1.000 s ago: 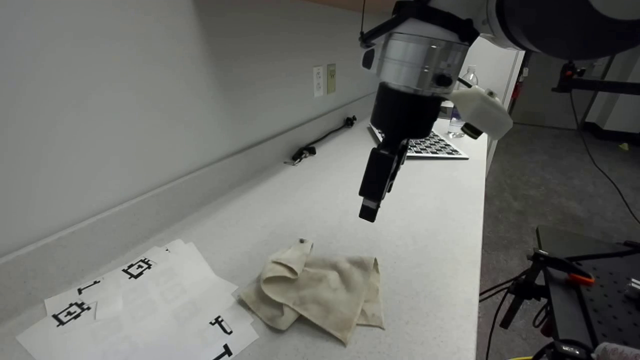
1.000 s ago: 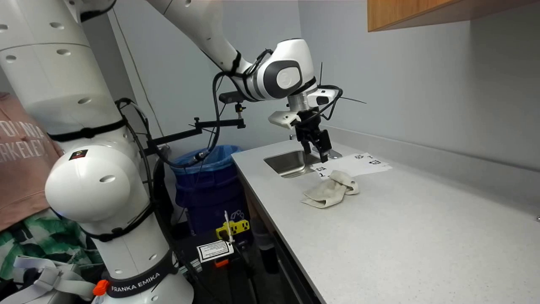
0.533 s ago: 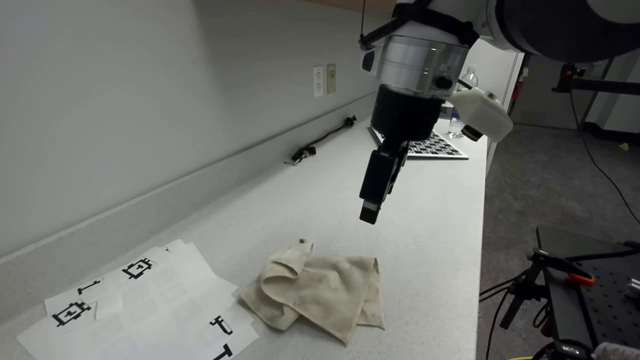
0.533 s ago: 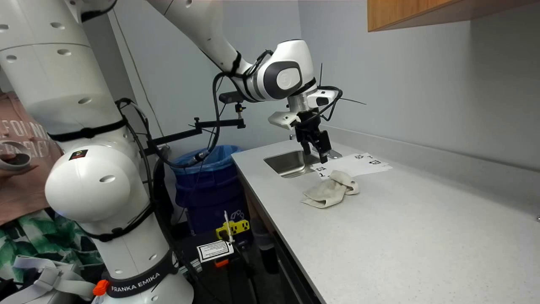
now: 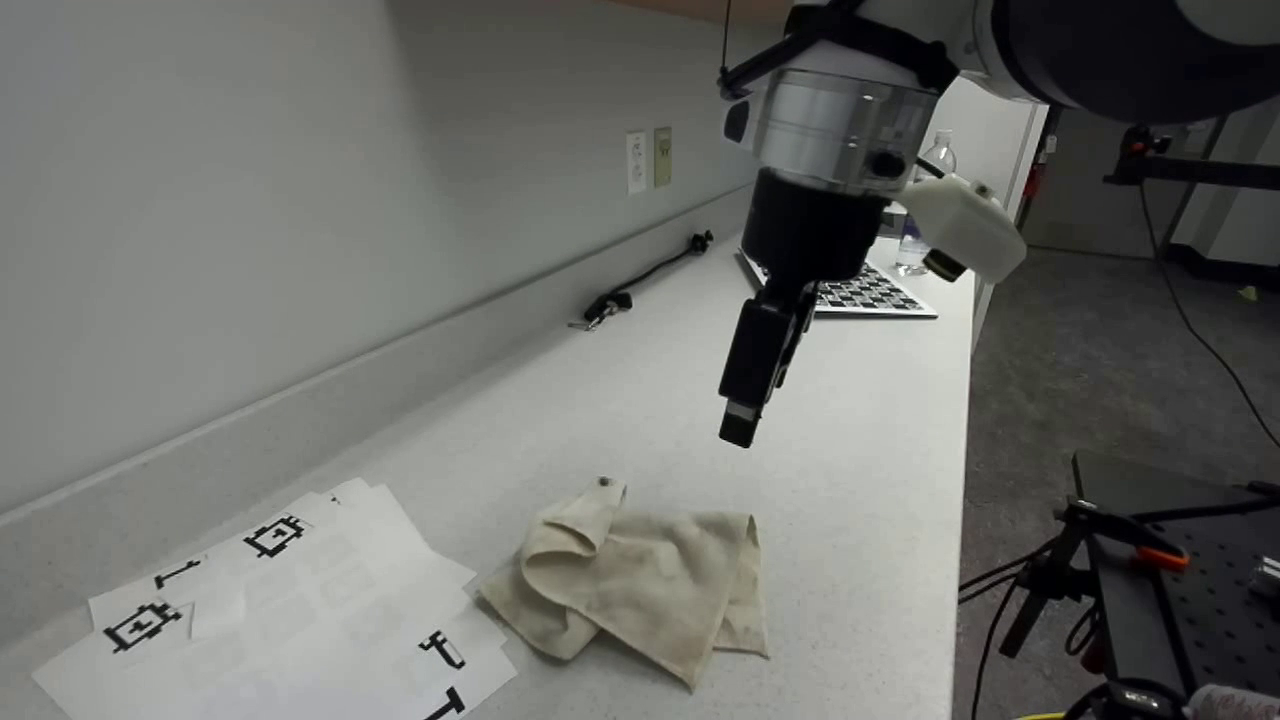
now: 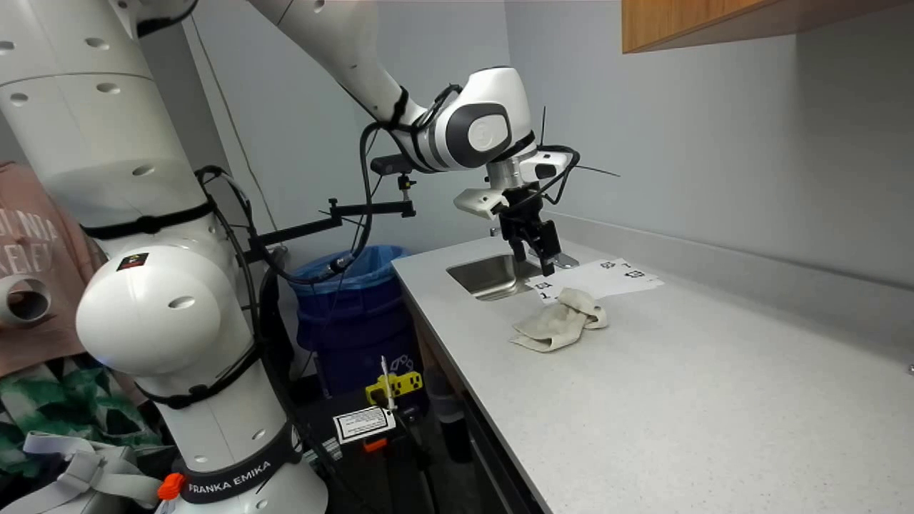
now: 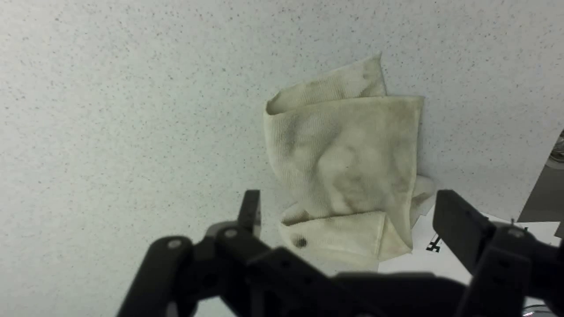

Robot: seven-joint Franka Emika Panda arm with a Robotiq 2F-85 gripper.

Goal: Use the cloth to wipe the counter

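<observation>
A beige, stained cloth (image 5: 650, 580) lies crumpled and folded on the pale speckled counter (image 5: 850, 520). It also shows in an exterior view (image 6: 557, 325) and fills the middle of the wrist view (image 7: 348, 145). My gripper (image 7: 348, 193) is open and empty, its two black fingers wide apart. In the wrist view the fingertips appear on either side of the cloth's lower, folded end. In both exterior views the gripper (image 5: 738, 428) (image 6: 535, 264) hangs above the counter, apart from the cloth and pointing down at a tilt.
White marker sheets (image 5: 330, 600) lie beside the cloth, near the wall. A sink (image 6: 493, 277) is set into the counter beyond the cloth. A checkered board (image 5: 870, 295), a bottle (image 5: 912, 255) and a black cable piece (image 5: 605, 305) are farther along. A wooden cabinet (image 6: 707, 25) hangs above.
My gripper has sunk very slightly since a second ago and looks still over the last half second. The cloth has not moved. A person at the left edge has shifted a white ring-like object.
</observation>
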